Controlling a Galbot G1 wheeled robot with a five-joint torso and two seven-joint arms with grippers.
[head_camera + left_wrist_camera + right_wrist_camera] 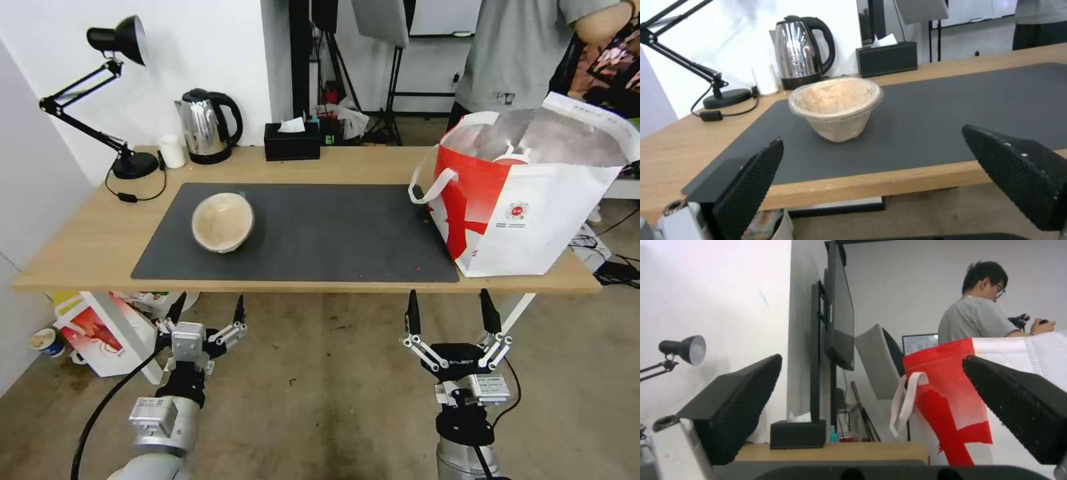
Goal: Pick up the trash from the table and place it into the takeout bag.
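A tan lidded bowl [223, 222] [835, 106], a piece of the trash, sits on the left part of the dark grey mat [333, 233] on the table [87, 247]. The takeout bag [533, 200] [960, 400], white and red with foil lining, stands open at the table's right end; a red cup lid and straw [513, 155] show inside it. My left gripper [207, 311] is open in front of the table edge, short of the bowl. My right gripper [450, 311] is open in front of the edge, near the bag.
A steel kettle [208, 127], a black tissue box [292, 141], a white cup [173, 151] and a black desk lamp [113, 100] line the table's back edge. Bags and a cup lie on the floor under the left end [100, 327]. A person stands behind the bag.
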